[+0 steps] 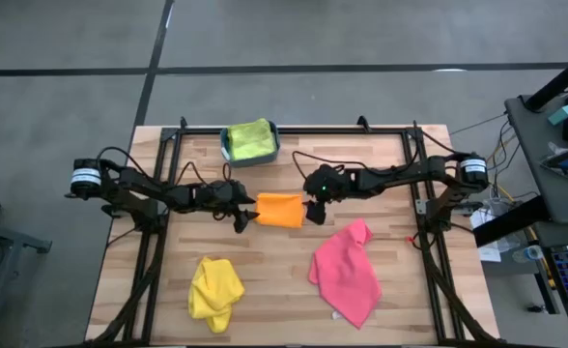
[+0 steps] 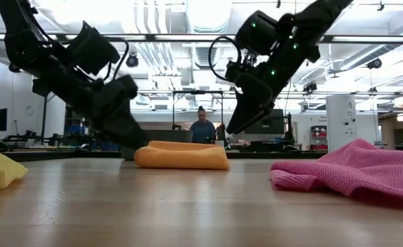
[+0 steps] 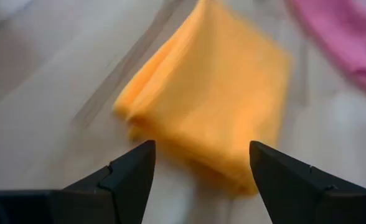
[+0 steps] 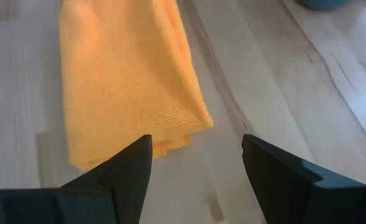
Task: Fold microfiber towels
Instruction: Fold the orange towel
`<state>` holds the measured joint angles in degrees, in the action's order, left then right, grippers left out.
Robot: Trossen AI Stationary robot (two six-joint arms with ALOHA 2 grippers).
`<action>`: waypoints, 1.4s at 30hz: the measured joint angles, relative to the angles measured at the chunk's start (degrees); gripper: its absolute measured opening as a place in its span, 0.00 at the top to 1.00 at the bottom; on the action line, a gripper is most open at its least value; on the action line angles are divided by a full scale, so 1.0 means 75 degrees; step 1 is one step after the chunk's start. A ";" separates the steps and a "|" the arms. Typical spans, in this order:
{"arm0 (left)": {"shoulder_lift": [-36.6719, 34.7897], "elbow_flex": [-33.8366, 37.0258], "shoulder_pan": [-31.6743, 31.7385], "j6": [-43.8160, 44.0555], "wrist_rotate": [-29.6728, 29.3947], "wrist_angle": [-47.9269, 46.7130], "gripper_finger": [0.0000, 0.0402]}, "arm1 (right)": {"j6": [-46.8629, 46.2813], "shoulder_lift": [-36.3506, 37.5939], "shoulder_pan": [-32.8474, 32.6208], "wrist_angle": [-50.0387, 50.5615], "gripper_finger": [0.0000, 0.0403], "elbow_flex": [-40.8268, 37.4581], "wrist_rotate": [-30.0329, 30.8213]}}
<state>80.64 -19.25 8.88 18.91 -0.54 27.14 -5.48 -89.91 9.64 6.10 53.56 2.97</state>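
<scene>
A folded orange towel (image 1: 280, 210) lies flat at the table's middle, seen as a low thick pad in the low view (image 2: 182, 156). My left gripper (image 1: 241, 221) is open and low at the towel's left end (image 3: 139, 112), its fingers wide apart just short of it. My right gripper (image 1: 314, 214) is open and raised a little above the towel's right end (image 4: 189, 127). A crumpled yellow towel (image 1: 214, 290) lies near left, and a pink towel (image 1: 347, 273) lies spread near right. A lime green towel (image 1: 249, 139) sits in the teal bin.
The teal bin (image 1: 225, 145) stands at the far edge near the middle. Dark frame rails (image 1: 158, 193) run along the table's left and right sides. Bare wood lies between the yellow and pink towels. A person shows far off in the room behind (image 2: 203, 129).
</scene>
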 joint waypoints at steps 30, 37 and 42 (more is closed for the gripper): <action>0.0027 0.0010 0.0336 -0.0978 -0.0045 -0.0097 0.39 | 0.1055 -0.3586 0.0846 -0.3270 0.42 0.2529 -0.3647; 0.0090 0.0017 0.0336 -0.0975 -0.0041 -0.0090 0.39 | 0.1053 -0.3943 0.0849 -0.3166 0.59 0.2913 -0.3824; 0.0090 0.0017 0.0336 -0.0975 -0.0041 -0.0089 0.39 | 0.1041 -0.3943 0.0849 -0.3164 0.81 0.2922 -0.3855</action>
<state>81.32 -19.11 11.40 11.60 -0.84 26.48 2.33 -119.48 16.01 -17.63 75.48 -25.95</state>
